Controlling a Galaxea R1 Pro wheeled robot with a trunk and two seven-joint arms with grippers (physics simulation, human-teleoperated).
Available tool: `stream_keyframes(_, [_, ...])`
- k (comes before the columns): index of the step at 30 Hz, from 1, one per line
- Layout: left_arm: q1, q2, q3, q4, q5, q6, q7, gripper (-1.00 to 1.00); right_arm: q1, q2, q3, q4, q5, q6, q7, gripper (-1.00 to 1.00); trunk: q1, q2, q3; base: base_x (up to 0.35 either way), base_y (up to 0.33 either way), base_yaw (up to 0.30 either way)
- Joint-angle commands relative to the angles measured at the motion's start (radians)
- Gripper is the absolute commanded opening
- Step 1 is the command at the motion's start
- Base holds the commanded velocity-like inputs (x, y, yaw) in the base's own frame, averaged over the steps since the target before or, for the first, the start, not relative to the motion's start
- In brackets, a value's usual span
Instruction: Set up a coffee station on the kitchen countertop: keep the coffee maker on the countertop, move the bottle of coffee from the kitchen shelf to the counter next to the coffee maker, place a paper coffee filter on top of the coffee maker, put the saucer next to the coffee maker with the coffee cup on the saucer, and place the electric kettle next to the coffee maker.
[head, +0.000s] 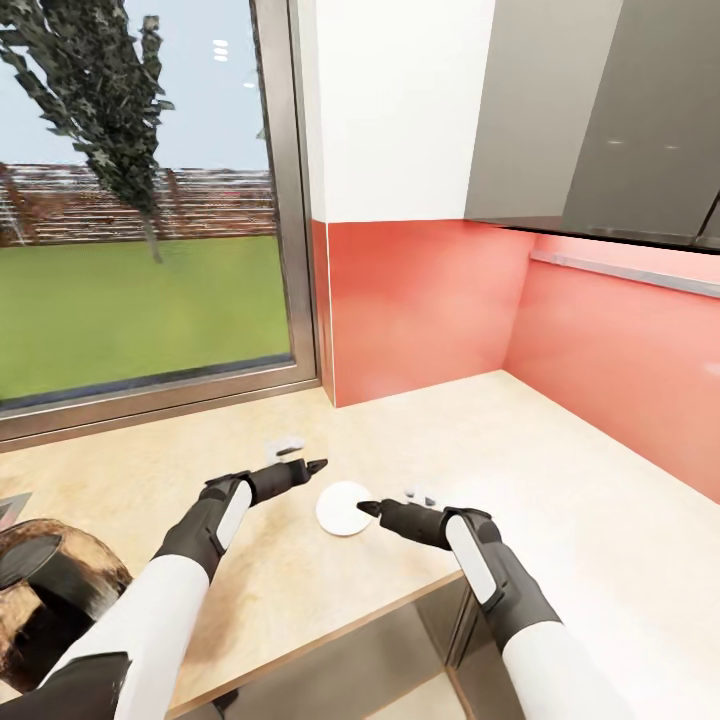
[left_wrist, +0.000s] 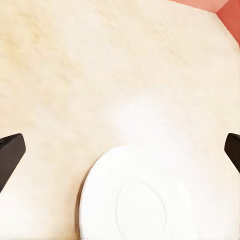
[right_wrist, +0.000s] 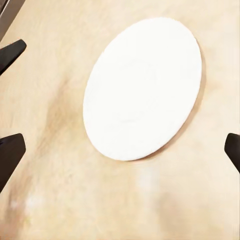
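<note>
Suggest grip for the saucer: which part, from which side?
Probably the rim. The saucer lies flat on the countertop, so a top-down pinch finds nothing to close on. Its near edge faces the right gripper; come in low there, one jaw under the lip.

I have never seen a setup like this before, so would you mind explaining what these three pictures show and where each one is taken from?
This is a simulated two-armed robot standing at a light-wood kitchen countertop in a corner with red wall panels and a large window.

The big picture comes from a camera on the robot's head, looking down over both arms. Its left gripper and right gripper point toward each other, with a small white saucer lying flat on the wood between them.

The other two pictures come from cameras mounted near each gripper, looking along its fingers. In the left wrist view you see the saucer beyond the dark fingertips; the right wrist view shows the same saucer from the other side.

Both grippers are open and hold nothing. The dark rounded object at the head view's lower left is too cut off to identify.
</note>
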Motion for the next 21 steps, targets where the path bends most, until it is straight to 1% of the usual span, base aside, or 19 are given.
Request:
stream_keyframes(1, [-0.001, -0.001, 0.006, 0.007, 0.006, 0.018, -0.003, 1.00, 0.001, 0.003, 0.002, -0.001, 0.002, 0.004, 0.003, 1.00, 0.001, -0.002, -0.002, 0.000, 0.000, 0.000])
stream_keyframes(4, [-0.002, -0.001, 0.009, 0.022, 0.027, 0.061, -0.003, 1.00, 0.002, 0.006, 0.006, -0.001, 0.002, 0.004, 0.003, 1.00, 0.001, -0.002, -0.002, 0.000, 0.000, 0.000])
stream_keyframes(7, [-0.002, -0.001, 0.018, 0.028, 0.080, 0.096, -0.002, 1.00, 0.004, 0.008, 0.007, -0.001, 0.002, 0.004, 0.004, 1.00, 0.001, -0.002, -0.002, 0.000, 0.000, 0.000])
stream_keyframes(10, [-0.003, -0.001, 0.021, 0.029, 0.116, 0.107, 0.000, 1.00, 0.005, 0.008, 0.008, -0.001, 0.002, 0.004, 0.004, 1.00, 0.001, -0.002, -0.002, 0.000, 0.000, 0.000])
stream_keyframes(12, [-0.003, -0.002, 0.023, 0.029, 0.129, 0.110, 0.000, 1.00, 0.007, 0.009, 0.008, -0.001, 0.002, 0.004, 0.004, 1.00, 0.001, -0.002, -0.002, 0.000, 0.000, 0.000])
stream_keyframes(14, [-0.002, -0.003, 0.022, 0.029, 0.134, 0.111, 0.000, 1.00, 0.007, 0.009, 0.008, 0.002, 0.001, 0.004, 0.005, 1.00, 0.001, -0.002, -0.002, 0.000, 0.000, 0.000])
stream_keyframes(21, [-0.001, -0.003, 0.021, 0.030, 0.139, 0.112, 0.000, 1.00, 0.007, 0.010, 0.008, 0.030, 0.001, 0.004, 0.006, 1.00, 0.001, -0.002, -0.002, 0.029, 0.000, 0.000])
